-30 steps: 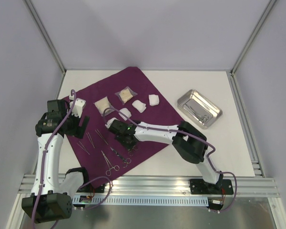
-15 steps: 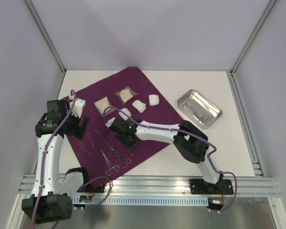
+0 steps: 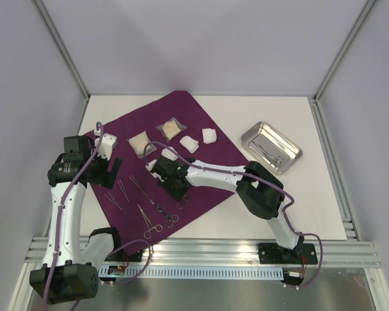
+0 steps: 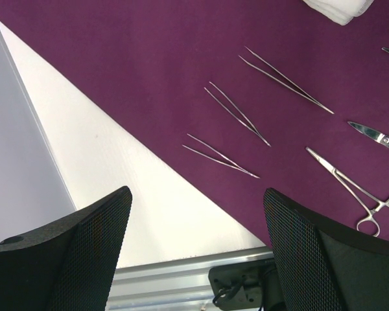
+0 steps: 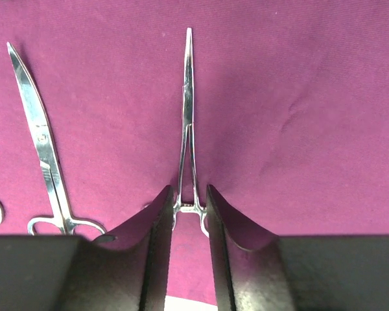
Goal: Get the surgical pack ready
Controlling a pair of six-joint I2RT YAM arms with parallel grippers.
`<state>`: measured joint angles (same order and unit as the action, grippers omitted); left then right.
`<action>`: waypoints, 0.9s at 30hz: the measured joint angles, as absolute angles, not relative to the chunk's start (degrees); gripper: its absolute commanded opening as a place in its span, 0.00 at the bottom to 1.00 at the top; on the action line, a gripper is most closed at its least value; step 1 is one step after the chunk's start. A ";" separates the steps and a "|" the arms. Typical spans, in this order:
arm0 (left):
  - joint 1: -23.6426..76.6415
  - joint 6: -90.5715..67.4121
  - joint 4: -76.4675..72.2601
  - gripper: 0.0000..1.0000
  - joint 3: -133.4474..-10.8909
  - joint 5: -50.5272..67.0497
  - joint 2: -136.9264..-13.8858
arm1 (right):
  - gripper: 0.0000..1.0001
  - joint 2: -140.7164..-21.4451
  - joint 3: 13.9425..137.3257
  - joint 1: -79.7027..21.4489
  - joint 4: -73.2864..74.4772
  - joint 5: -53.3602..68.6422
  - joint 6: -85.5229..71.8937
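Note:
The dark-purple cloth (image 3: 201,123) lies spread on the table. On it are two tan packets (image 3: 170,129), white gauze pads (image 3: 190,144), thin tweezers (image 4: 238,113) and scissors (image 5: 44,162). My right gripper (image 5: 189,194) is down on the cloth, its fingers opening around the handle end of steel forceps (image 5: 188,123), whose tip points away from me. It also shows in the top view (image 3: 174,184). My left gripper (image 4: 194,201) is open and empty above the cloth's left edge. The steel tray (image 3: 246,133) sits on the right, off the cloth.
Another pair of forceps (image 4: 350,188) lies near the cloth's near corner. Small metal items lie inside the tray. The aluminium rail (image 3: 201,249) runs along the near table edge. Grey walls enclose the back and sides.
My right gripper has shifted a little to the right over the cloth. The left arm has not moved.

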<state>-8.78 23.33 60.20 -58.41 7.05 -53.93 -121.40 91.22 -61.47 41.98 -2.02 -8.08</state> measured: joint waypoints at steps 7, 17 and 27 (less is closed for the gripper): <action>-8.78 23.38 60.18 0.91 -58.28 7.05 -53.93 | 0.26 -121.38 91.94 -61.34 43.72 -2.00 -7.16; -8.78 23.55 60.18 0.91 -57.74 7.03 -53.93 | 0.18 -121.38 91.92 -60.66 43.88 -1.87 -6.98; -8.78 23.59 60.16 0.91 -57.74 7.03 -53.95 | 0.19 -121.40 93.73 -60.40 44.10 -1.80 -5.98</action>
